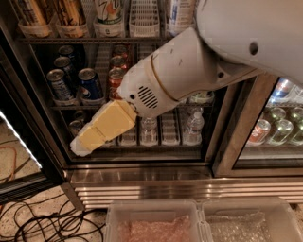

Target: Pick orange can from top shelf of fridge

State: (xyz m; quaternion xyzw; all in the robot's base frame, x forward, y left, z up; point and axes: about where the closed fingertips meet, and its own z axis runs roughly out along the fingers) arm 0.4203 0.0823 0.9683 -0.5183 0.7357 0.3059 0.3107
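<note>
One 7UP can (pixel 109 15) high above gripper (pixel 84 142)

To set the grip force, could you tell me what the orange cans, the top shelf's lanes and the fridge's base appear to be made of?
The orange cans: probably thin metal, glossy printed gold with dark streaks. The lanes: white plastic lattice, matte. The fridge base: ribbed steel, brushed, with soft reflections. The gripper, pale yellow and rubbery-looking, hangs before the lower shelves.
</note>
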